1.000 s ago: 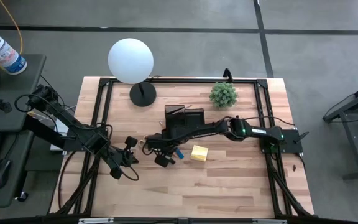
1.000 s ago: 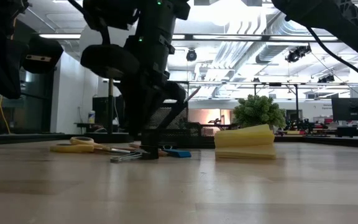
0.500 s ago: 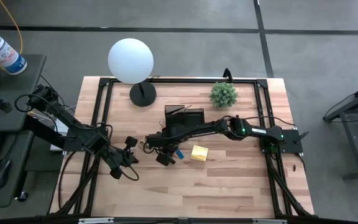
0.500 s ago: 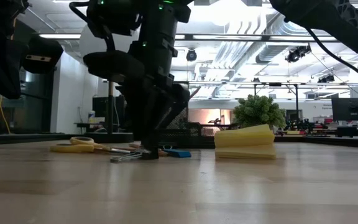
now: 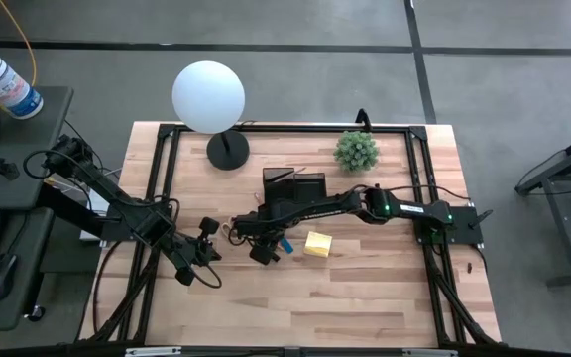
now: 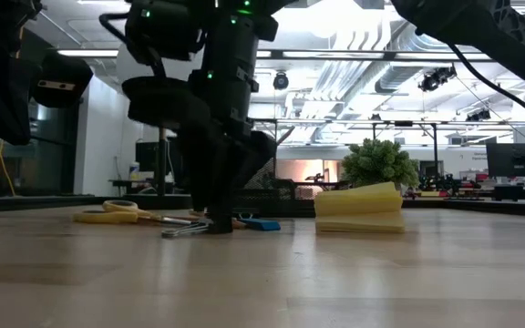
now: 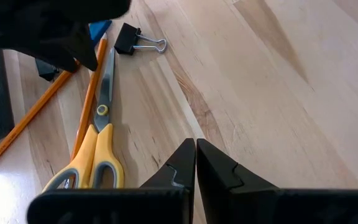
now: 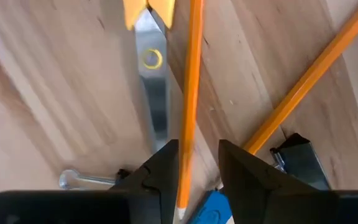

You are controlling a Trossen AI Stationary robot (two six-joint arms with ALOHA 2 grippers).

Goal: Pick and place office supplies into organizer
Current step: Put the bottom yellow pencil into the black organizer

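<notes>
My right gripper (image 8: pixel 197 168) points down over the table's middle and is open. The pointed end of an orange pencil (image 8: pixel 190 93) lies between its fingers. Beside that pencil lie the yellow-handled scissors (image 7: pixel 95 143), a second orange pencil (image 8: pixel 309 81), a blue eraser (image 8: pixel 211 208) and a black binder clip (image 7: pixel 129 42). The yellow sticky pad (image 5: pixel 317 244) lies flat to the right of them. The black organizer (image 5: pixel 293 188) stands just beyond them. My left gripper (image 7: pixel 196 165) is shut above bare wood, left of the scissors' handles. My right gripper comes from above with one finger (image 8: pixel 163 171) on each side of the pencil's pointed end (image 8: pixel 185 180), across the pencil. The pencil lies flat on the table. Whether either finger touches it, I cannot tell.
A white globe lamp (image 5: pixel 208 96) on a black base (image 5: pixel 228 151) stands at the far left and a green plant (image 5: pixel 356 151) at the far right. Black frame rails (image 5: pixel 167 178) run along the table's sides. Bare wood lies toward the near edge.
My right gripper has opened over the pencil while staying in about the same place. The supplies on the table have not moved.
</notes>
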